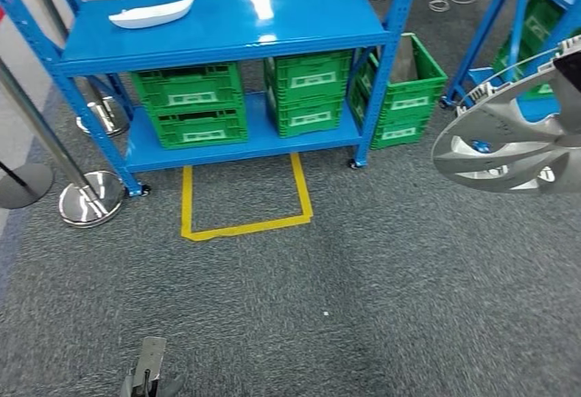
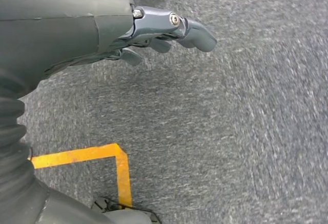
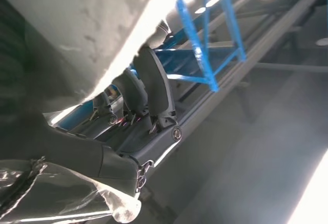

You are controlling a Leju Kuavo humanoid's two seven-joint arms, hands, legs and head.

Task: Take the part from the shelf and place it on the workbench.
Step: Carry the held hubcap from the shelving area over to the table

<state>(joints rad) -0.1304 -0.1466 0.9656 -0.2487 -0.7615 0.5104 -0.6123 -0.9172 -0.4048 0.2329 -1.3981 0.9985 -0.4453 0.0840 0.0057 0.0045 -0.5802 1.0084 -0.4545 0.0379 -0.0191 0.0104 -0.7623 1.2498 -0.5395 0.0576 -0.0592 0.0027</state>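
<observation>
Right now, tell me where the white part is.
In the head view, the white part lies on the blue shelf's top board, toward its left end, above the green crates.

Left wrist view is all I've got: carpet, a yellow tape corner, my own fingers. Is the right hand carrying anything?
Observer: Yes. The right hand has its fingers curled against a grey spoked part, which the head view shows at the right edge, off the floor.
Operator: Anything on the shelf?
Observer: One white curved part lies on the top board of the blue shelf, near its left end.
Operator: What's that tape corner part of?
Observer: The yellow tape marks a three-sided box on the carpet right in front of the shelf, its open side towards the green crates on the lower board.
</observation>
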